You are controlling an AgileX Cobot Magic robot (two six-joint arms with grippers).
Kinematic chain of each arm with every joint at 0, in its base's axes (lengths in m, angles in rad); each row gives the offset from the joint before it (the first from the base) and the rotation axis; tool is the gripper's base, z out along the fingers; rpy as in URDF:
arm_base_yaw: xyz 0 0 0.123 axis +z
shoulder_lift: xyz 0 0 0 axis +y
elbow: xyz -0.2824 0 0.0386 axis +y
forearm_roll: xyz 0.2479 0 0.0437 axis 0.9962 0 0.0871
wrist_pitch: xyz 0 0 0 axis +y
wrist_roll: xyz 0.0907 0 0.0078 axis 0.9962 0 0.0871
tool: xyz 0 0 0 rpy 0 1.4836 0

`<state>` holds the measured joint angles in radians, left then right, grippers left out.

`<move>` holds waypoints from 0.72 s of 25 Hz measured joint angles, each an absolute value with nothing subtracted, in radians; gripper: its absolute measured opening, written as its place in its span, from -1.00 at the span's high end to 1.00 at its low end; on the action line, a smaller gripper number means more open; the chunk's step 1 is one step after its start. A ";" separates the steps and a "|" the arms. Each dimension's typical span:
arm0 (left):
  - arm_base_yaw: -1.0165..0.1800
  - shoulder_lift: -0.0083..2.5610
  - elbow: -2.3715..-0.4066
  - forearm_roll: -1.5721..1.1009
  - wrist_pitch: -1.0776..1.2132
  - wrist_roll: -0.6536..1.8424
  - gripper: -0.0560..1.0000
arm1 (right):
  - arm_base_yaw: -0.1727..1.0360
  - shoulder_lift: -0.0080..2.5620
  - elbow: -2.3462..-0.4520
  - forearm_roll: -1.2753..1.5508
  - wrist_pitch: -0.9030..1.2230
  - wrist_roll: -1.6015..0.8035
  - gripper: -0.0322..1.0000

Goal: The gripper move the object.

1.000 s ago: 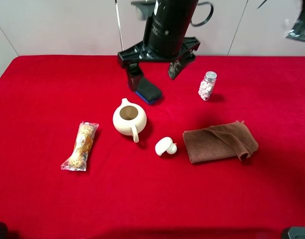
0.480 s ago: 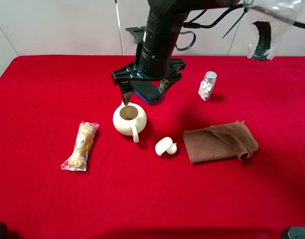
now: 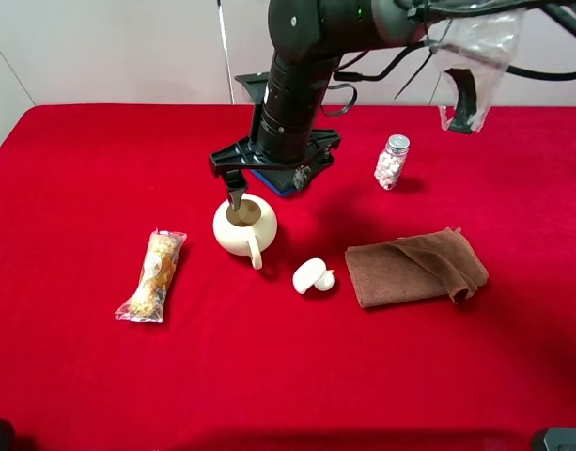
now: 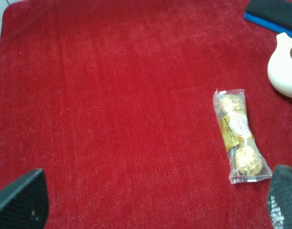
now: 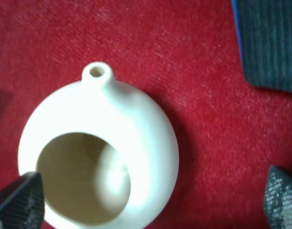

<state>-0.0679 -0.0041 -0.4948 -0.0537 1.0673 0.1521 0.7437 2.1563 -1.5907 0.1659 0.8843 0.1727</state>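
The cream lidless teapot (image 3: 242, 225) stands on the red cloth left of centre, handle toward the front. It also shows in the right wrist view (image 5: 95, 152) and at the edge of the left wrist view (image 4: 285, 71). My right gripper (image 3: 267, 193) reaches across from the back and hangs open just over the teapot. One finger (image 3: 236, 195) is at the teapot's mouth, the other (image 3: 303, 177) is outside its right wall. In the right wrist view the gripper (image 5: 150, 205) straddles the teapot. My left gripper (image 4: 153, 205) is open and empty above bare cloth.
The teapot's small knobbed lid (image 3: 311, 276) lies to its right. A brown folded cloth (image 3: 414, 267) lies further right. A wrapped snack packet (image 3: 153, 275) lies left of the teapot. A blue-and-black sponge (image 5: 269, 43) lies just behind it. A small bottle (image 3: 392, 162) stands at the back right.
My right arm has come down and moved left and forward, from behind the sponge to over the teapot. One finger now sits at the teapot's mouth. Nothing else has moved.
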 joint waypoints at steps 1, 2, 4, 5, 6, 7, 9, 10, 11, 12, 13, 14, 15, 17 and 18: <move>-0.068 -0.004 -0.495 -0.054 1.067 0.152 -0.82 | 0.746 2.161 -1.591 0.158 0.876 0.175 -0.41; -0.068 -0.004 -0.495 -0.054 1.067 0.152 -0.82 | 0.749 2.167 -1.591 0.151 0.871 0.179 -0.41; -0.068 -0.004 -0.495 -0.054 1.067 0.152 -0.82 | 0.759 2.180 -1.591 0.131 0.865 0.195 -0.41; -0.068 -0.004 -0.495 -0.054 1.067 0.152 -0.82 | 0.764 2.187 -1.591 0.121 0.863 0.203 -0.41; -0.068 -0.004 -0.495 -0.054 1.067 0.152 -0.82 | 0.767 2.194 -1.591 0.111 0.860 0.210 -0.41; -0.068 -0.004 -0.495 -0.054 1.067 0.152 -0.82 | 0.773 2.199 -1.591 0.101 0.858 0.218 -0.41; -0.068 -0.004 -0.495 -0.054 1.067 0.152 -0.82 | 0.778 2.210 -1.591 0.081 0.852 0.228 -0.41; -0.068 -0.004 -0.495 -0.054 1.067 0.152 -0.82 | 0.778 2.212 -1.591 0.077 0.849 0.232 -0.41; -0.068 -0.004 -0.495 -0.054 1.067 0.152 -0.82 | 0.778 2.213 -1.591 0.074 0.848 0.235 -0.41; -0.068 -0.004 -0.495 -0.054 1.067 0.152 -0.82 | 0.778 2.213 -1.591 0.065 0.845 0.238 -0.41; -0.068 -0.004 -0.495 -0.054 1.067 0.152 -0.82 | 0.778 2.213 -1.591 0.058 0.839 0.247 -0.41; -0.068 -0.004 -0.495 -0.054 1.067 0.152 -0.82 | 0.778 2.213 -1.591 0.048 0.834 0.254 -0.41; -0.068 -0.004 -0.495 -0.054 1.067 0.152 -0.82 | 0.778 2.213 -1.591 0.036 0.828 0.261 -0.41; -0.068 -0.004 -0.495 -0.054 1.067 0.152 -0.82 | 0.778 2.213 -1.591 0.020 0.824 0.274 -0.41; -0.068 -0.004 -0.495 -0.054 1.067 0.152 -0.82 | 0.778 2.213 -1.591 0.012 0.824 0.279 -0.41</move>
